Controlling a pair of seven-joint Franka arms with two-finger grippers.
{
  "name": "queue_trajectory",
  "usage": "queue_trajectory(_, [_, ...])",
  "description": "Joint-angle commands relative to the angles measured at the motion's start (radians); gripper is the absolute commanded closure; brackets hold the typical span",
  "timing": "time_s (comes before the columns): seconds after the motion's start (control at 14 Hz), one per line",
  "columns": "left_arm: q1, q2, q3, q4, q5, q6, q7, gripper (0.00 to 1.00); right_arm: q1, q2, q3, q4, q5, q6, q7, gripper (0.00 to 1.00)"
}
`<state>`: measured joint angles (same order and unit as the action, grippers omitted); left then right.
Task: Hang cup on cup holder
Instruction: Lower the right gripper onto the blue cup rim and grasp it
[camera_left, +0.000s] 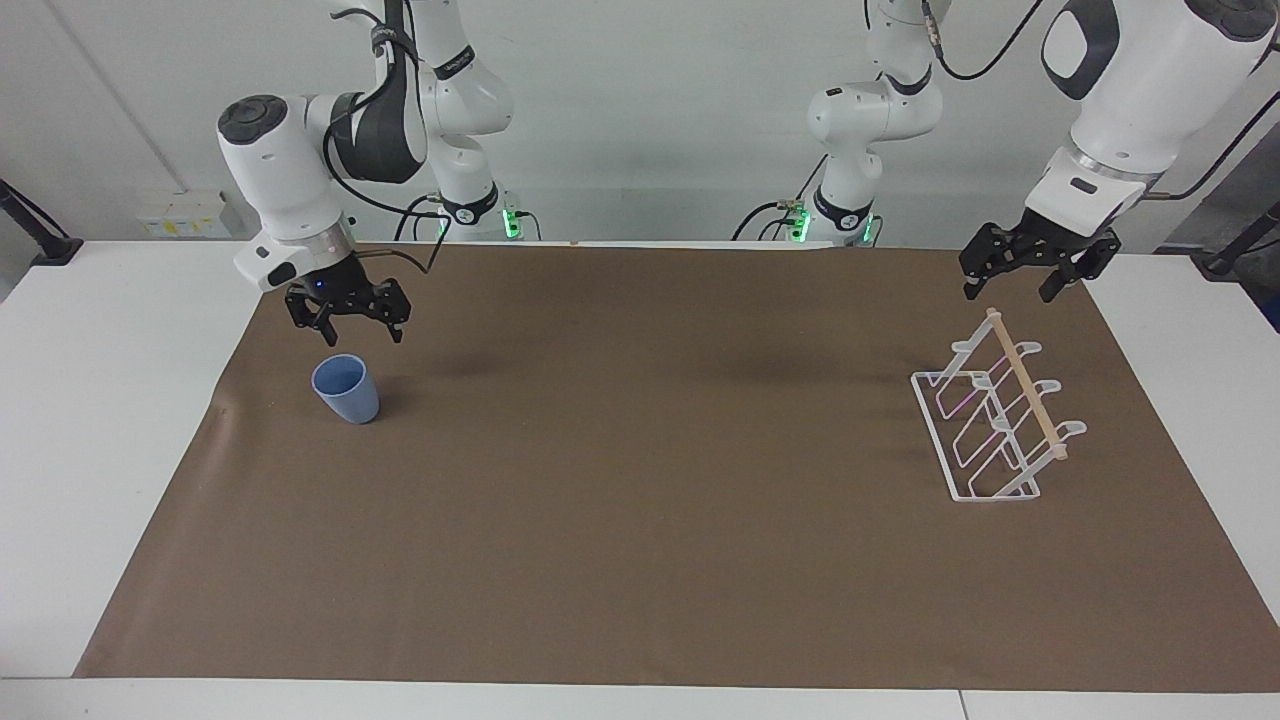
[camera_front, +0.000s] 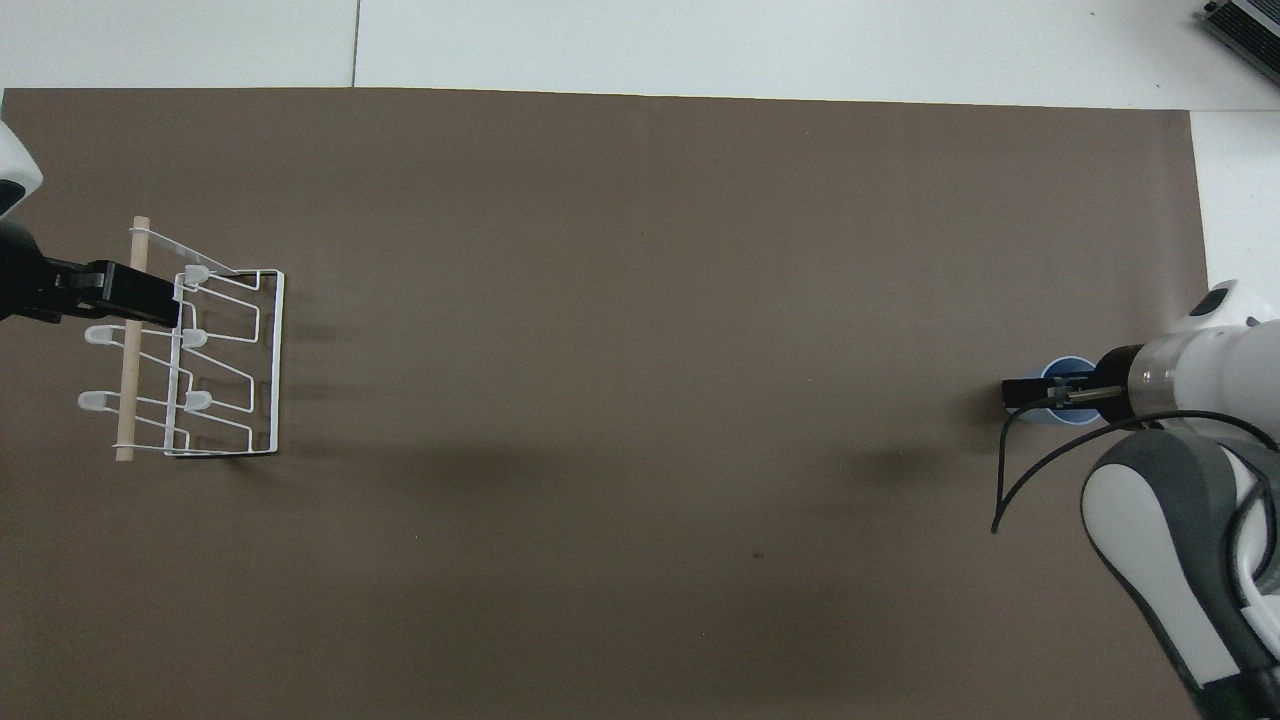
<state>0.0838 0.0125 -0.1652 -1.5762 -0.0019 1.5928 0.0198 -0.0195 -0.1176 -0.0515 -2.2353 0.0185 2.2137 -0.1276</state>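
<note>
The light blue cup (camera_left: 346, 390) stands upright on the brown mat toward the right arm's end of the table. My right gripper (camera_left: 362, 336) is open and hangs just above the cup's rim without touching it. In the overhead view the right gripper (camera_front: 1030, 392) covers most of the cup (camera_front: 1072, 367). The white wire cup holder (camera_left: 1000, 420) with its wooden dowel (camera_left: 1025, 385) stands toward the left arm's end and also shows in the overhead view (camera_front: 225, 360). My left gripper (camera_left: 1012, 285) is open, waiting in the air over the holder, and also shows in the overhead view (camera_front: 140, 296).
The brown mat (camera_left: 640, 520) covers most of the white table (camera_left: 90, 400). A black cable (camera_front: 1010, 470) loops off the right arm's wrist over the mat. A dark device (camera_front: 1245, 25) sits at the table's corner farthest from the robots.
</note>
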Motion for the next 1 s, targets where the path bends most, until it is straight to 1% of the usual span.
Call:
queue_trajectory(0.0, [0.001,-0.025,0.006,-0.028,-0.013,0.004,-0.001,0.00,-0.008,0.067,0.001,-0.015,0.015,0.075,-0.030,0.00])
queue_trajectory(0.14, [0.001,-0.026,0.006,-0.028,-0.013,0.004,-0.001,0.00,-0.008,0.102,0.001,-0.018,0.015,0.106,-0.032,0.00])
queue_trajectory(0.29, [0.001,-0.026,0.006,-0.028,-0.013,0.004,-0.001,0.00,-0.008,0.114,0.001,-0.040,0.015,0.141,-0.046,0.00])
queue_trajectory(0.5, [0.001,-0.025,0.006,-0.028,-0.013,0.004,-0.001,0.00,-0.017,0.121,0.001,-0.095,0.015,0.224,-0.133,0.00])
queue_trajectory(0.71, [0.001,-0.025,0.006,-0.028,-0.013,0.004,-0.001,0.00,-0.019,0.119,-0.001,-0.096,0.015,0.227,-0.156,0.00])
queue_trajectory(0.79, [0.001,-0.026,0.006,-0.028,-0.013,0.004,-0.001,0.00,-0.019,0.119,-0.001,-0.098,0.015,0.227,-0.156,0.02])
queue_trajectory(0.86, [0.001,-0.026,0.006,-0.028,-0.013,0.004,-0.001,0.00,-0.019,0.119,-0.001,-0.098,0.015,0.227,-0.158,0.12])
queue_trajectory(0.93, [0.001,-0.025,0.006,-0.028,-0.013,0.004,-0.001,0.00,-0.020,0.119,-0.001,-0.098,0.015,0.227,-0.156,0.19])
